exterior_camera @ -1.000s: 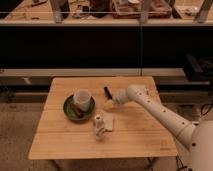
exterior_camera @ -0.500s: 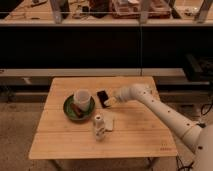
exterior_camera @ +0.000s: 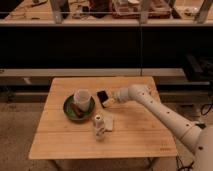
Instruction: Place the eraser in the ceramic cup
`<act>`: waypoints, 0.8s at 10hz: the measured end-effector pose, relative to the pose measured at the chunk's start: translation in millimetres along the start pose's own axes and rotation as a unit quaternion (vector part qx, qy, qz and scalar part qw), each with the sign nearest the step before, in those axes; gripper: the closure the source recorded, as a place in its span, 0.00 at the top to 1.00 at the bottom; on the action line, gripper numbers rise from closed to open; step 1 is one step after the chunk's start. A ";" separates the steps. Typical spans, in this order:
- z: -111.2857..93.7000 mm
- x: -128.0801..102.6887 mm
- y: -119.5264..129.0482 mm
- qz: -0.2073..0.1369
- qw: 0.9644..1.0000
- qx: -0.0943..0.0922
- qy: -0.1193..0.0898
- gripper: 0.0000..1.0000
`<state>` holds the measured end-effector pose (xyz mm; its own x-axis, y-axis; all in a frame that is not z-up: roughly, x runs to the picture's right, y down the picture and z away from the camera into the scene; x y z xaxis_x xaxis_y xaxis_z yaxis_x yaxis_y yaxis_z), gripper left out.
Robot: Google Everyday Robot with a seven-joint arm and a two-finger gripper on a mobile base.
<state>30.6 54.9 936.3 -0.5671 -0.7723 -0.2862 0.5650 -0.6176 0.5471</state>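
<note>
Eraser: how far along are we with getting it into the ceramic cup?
Done: the claw is at the eraser, just beside the ceramic cup on the green plate. In hand: the pickup; I cannot tell whether it is gripped yet. Left: carry the eraser over and drop it in the cup.

I seem to be working in a lab or workshop. At 12 o'clock runs a long dark bench (exterior_camera: 100,45) with metal posts (exterior_camera: 56,10) and cluttered trays (exterior_camera: 135,7). A plain wooden table (exterior_camera: 140,140) stands on a speckled floor (exterior_camera: 15,130). My gripper (exterior_camera: 109,101) is at the eraser (exterior_camera: 102,95) on the table, at the ceramic cup's (exterior_camera: 82,97) 3 o'clock.
</note>
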 end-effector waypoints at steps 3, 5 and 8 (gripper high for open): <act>13.2 -1.3 1.3 0.000 1.000 -0.002 -0.010 0.68; 22.2 -2.6 -0.4 0.000 1.000 0.000 -0.016 0.68; 29.9 -6.1 -3.8 0.005 1.000 0.007 -0.020 0.68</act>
<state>13.9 66.4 959.5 -0.5841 -0.7724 -0.2495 0.5628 -0.6069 0.5613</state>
